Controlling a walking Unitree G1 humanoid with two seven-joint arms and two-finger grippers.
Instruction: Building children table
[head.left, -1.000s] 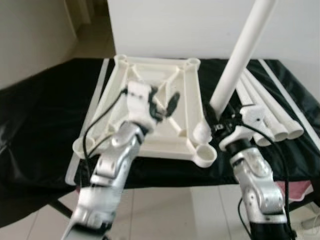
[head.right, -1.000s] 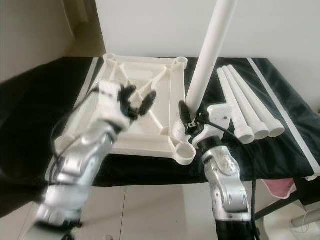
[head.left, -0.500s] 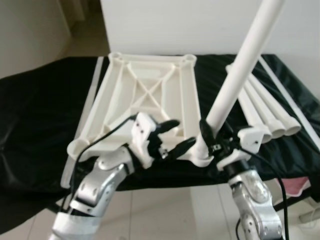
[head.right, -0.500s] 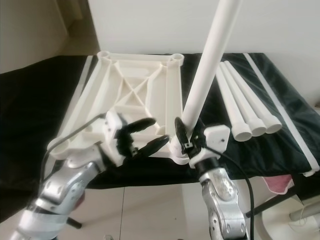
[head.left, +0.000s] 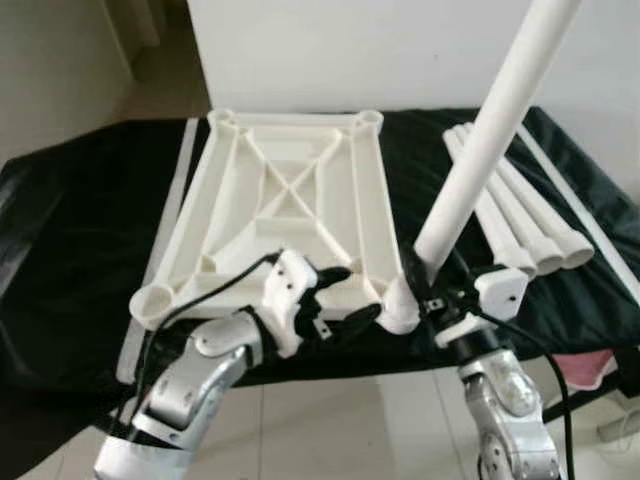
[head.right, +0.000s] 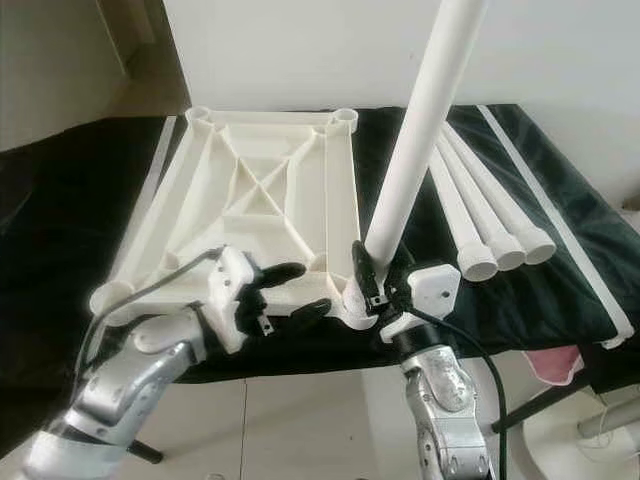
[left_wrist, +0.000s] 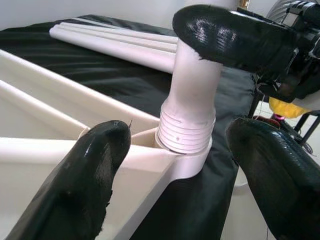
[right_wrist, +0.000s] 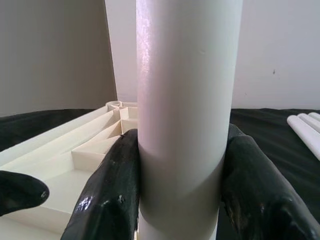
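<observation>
Right gripper (head.right: 372, 285) clamped on the white table leg (head.right: 420, 130), one black finger either side of the tube just above its base. Leg is a smooth round plastic tube, long axis near vertical, tilted a little to the robot's right at the top and running out of frame. Its bottom end, a ribbed threaded collar, sits in the near-right corner socket (left_wrist: 186, 159) of the tabletop (head.left: 290, 190).

Left gripper (head.left: 340, 292) has its fingers spread, empty, hovering at the tabletop's near edge just left of that socket, fingertips pointing toward the leg. Can't tell if they touch the plastic.

Tabletop lies upside down: cream moulded plastic, squarish, raised rim, diagonal stiffening ribs crossing at the middle, round socket at each corner. It lies on a black, slightly glossy cloth (head.left: 80, 230) covering the work surface.

Three more legs (head.right: 480, 215) lie side by side on the cloth to the right of the tabletop, long axes running away from the robot, flared open ends nearest it. A thin white strip (head.right: 560, 220) lies further right, roughly parallel.
</observation>
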